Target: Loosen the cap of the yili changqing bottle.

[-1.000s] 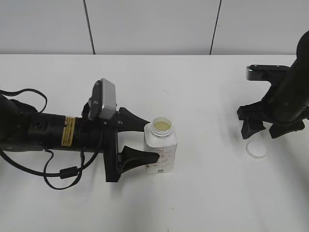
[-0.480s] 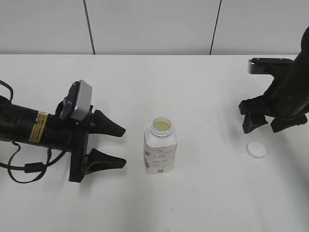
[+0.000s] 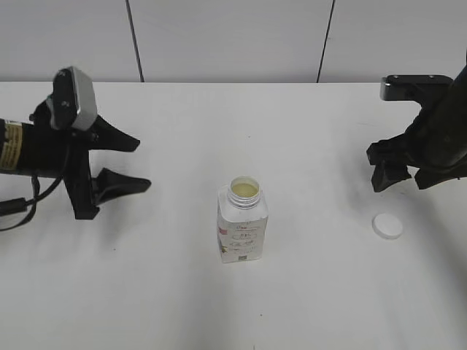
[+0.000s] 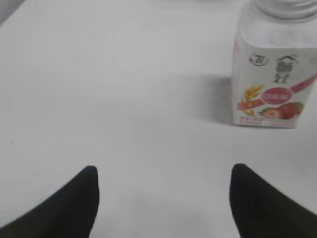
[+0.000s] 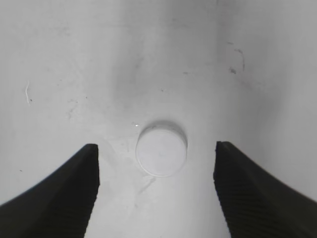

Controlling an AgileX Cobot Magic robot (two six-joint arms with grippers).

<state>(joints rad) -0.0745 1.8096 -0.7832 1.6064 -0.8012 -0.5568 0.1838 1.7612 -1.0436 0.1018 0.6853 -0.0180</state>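
Note:
The yili changqing bottle (image 3: 243,224) stands upright in the middle of the white table with its neck uncapped and pale liquid showing inside. It also shows in the left wrist view (image 4: 274,74) at the upper right. The white cap (image 3: 387,225) lies flat on the table at the right, apart from the bottle, and shows in the right wrist view (image 5: 161,151). My left gripper (image 3: 124,162) is open and empty, far left of the bottle; its fingertips frame bare table (image 4: 163,171). My right gripper (image 3: 403,179) is open and empty above the cap (image 5: 156,146).
The white table (image 3: 233,131) runs to a grey panelled wall (image 3: 233,36) at the back. Small dark scuffs mark the table surface near the cap (image 5: 240,59).
My left gripper has let go of the bottle and pulled back far to the left and up. My right gripper has lifted slightly away from the cap. Bottle and cap stay put.

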